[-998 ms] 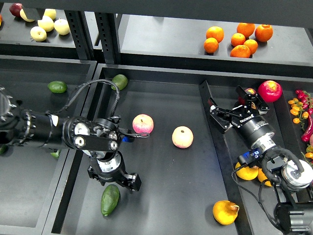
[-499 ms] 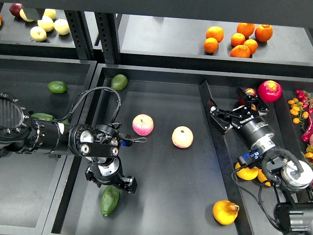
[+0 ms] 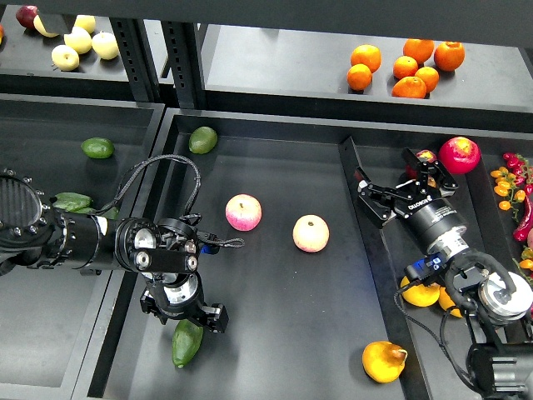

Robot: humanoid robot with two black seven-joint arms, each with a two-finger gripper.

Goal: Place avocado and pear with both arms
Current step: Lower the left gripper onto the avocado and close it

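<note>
- Left gripper (image 3: 185, 314) sits directly above the upper end of the avocado (image 3: 186, 342), near the front left corner of the centre tray (image 3: 275, 350). It is seen end-on and dark; its fingers are spread wide apart.
- Right gripper (image 3: 398, 190) hovers at the far end of the right tray (image 3: 387, 275) with both fingers spread wide and nothing between them. It is well apart from the pear (image 3: 384, 361), which lies at the front right of the centre tray, stem pointing right.
- Risk: the avocado is glossy and tapered; a grip near its narrow end could let it squirt out or roll toward the tray wall.
- Risk: the loose cable (image 3: 158, 167) looping off the left wrist could snag on the tray edge during a lift.
- Risk: to reach the pear the right arm must cross the divider between the trays; a low path could strike it.
- Risk: a rounder green avocado (image 3: 203, 139) at the far left of the centre tray, and another (image 3: 97, 147) in the left tray (image 3: 50, 117), could be mistaken for the target.
- Centre tray also holds two pink-and-yellow apples (image 3: 243, 212).
- Right tray holds a red apple (image 3: 460, 154) and some yellow fruit, partly hidden by the arm.
- Back shelf (image 3: 283, 67) holds oranges (image 3: 405, 67) at right and pale yellow fruit (image 3: 79, 42) at left.
</note>
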